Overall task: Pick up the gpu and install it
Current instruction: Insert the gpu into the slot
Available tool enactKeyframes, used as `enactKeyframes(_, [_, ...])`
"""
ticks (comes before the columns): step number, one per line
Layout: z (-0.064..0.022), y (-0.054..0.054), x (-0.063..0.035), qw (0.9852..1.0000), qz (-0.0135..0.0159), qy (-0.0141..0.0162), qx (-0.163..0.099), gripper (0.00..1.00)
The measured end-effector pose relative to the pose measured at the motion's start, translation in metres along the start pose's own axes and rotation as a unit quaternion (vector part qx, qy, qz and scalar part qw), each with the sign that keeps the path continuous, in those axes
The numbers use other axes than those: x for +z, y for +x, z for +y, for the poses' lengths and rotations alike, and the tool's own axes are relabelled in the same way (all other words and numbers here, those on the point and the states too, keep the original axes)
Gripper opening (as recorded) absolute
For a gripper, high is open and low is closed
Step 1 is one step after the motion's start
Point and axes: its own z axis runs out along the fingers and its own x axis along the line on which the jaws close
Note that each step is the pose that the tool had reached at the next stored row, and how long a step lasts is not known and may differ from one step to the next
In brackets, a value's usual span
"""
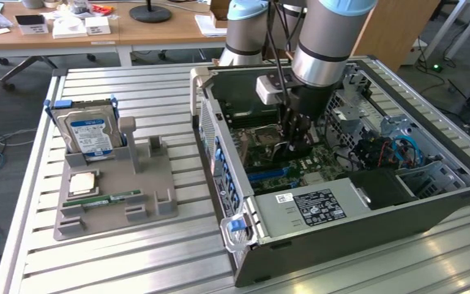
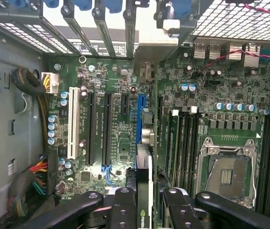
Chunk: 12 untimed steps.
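Wrist view: gpu (image 2: pixel 144 164) (edge-on) inside claw (image 2: pixel 148 195).

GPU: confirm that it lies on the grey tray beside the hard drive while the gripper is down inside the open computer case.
Not on the tray. The wrist view shows the gpu held edge-on in the gripper, above the motherboard. The gripper is indeed down inside the open computer case.

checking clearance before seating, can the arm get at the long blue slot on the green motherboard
Probably yes: the jaws hold the thin dark gpu card on edge in line with the long blue slot, and no cable crosses it.
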Motion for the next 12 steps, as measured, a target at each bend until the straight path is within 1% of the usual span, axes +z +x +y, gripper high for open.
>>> enactKeyframes(12, [0.0054, 0.0006, 0.0, 1.0, 0.0, 0.0, 0.0, 0.26])
